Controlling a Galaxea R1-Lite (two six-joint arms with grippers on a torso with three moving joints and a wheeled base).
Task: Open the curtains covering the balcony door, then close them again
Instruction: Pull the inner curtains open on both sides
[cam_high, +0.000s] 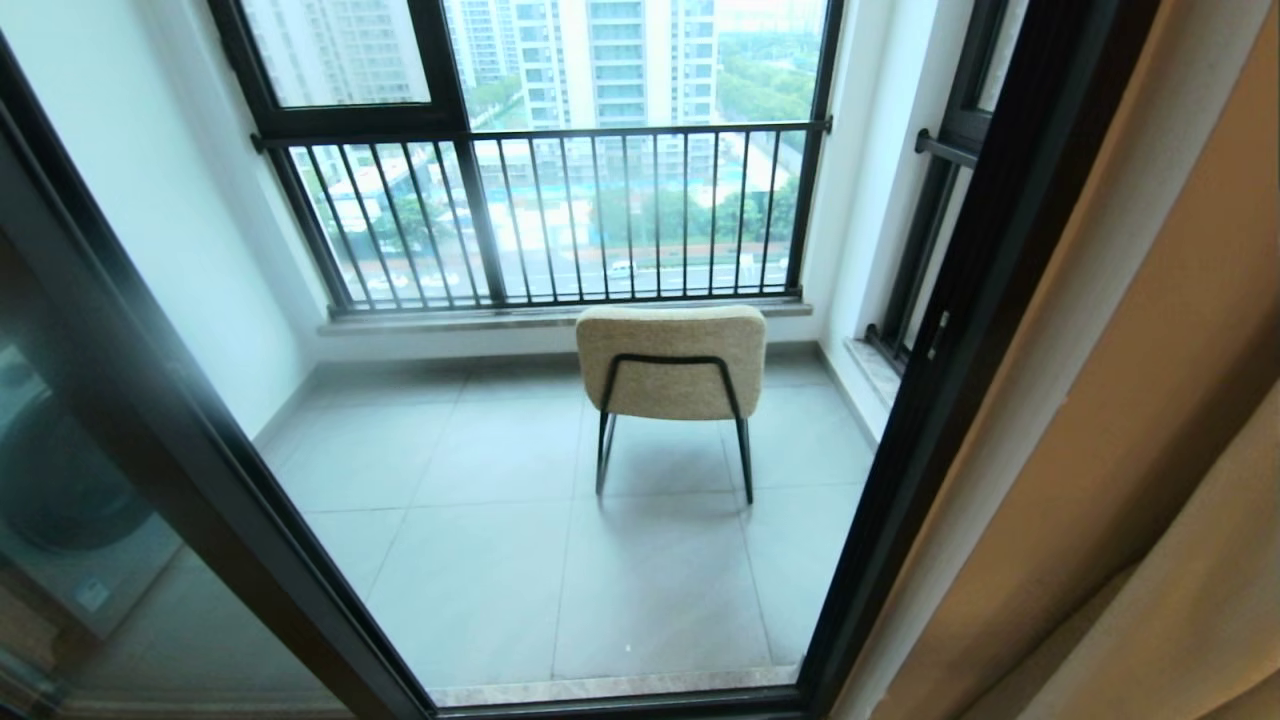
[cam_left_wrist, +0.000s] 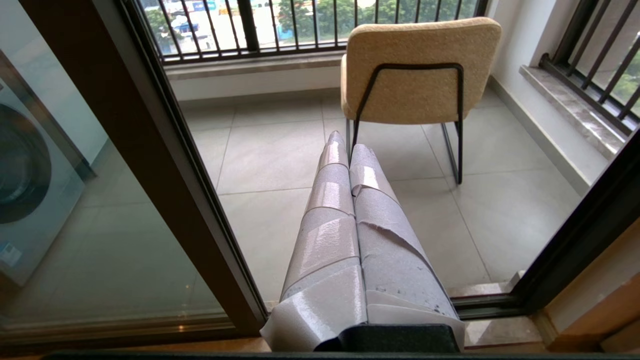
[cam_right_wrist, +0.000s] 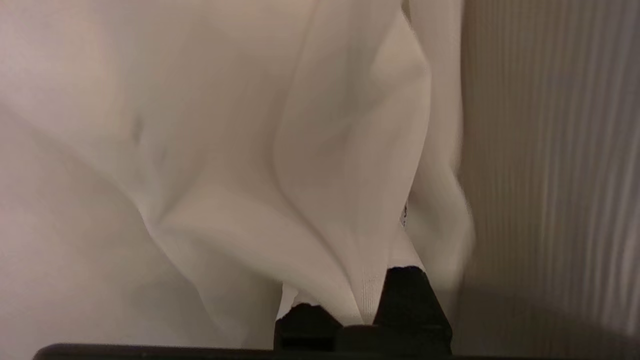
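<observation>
In the right wrist view the white sheer curtain (cam_right_wrist: 260, 150) fills most of the picture in loose folds. A pinch of it runs down between the black fingers of my right gripper (cam_right_wrist: 357, 295), which is shut on the fabric. This gripper and the sheer curtain are outside the head view. The balcony door (cam_high: 960, 330) stands uncovered there, its dark frame on either side of an open doorway. My left gripper (cam_left_wrist: 347, 145) is shut, its tape-wrapped fingers pressed together with nothing between them, hanging low in front of the door's threshold (cam_left_wrist: 490, 300).
A beige chair (cam_high: 670, 360) on black legs stands on the tiled balcony floor (cam_high: 500, 560), before a black-barred railing window (cam_high: 540, 220). Thick tan drapes (cam_high: 1150, 420) hang at the right of the door. A washing machine (cam_left_wrist: 25, 185) shows behind the left glass panel.
</observation>
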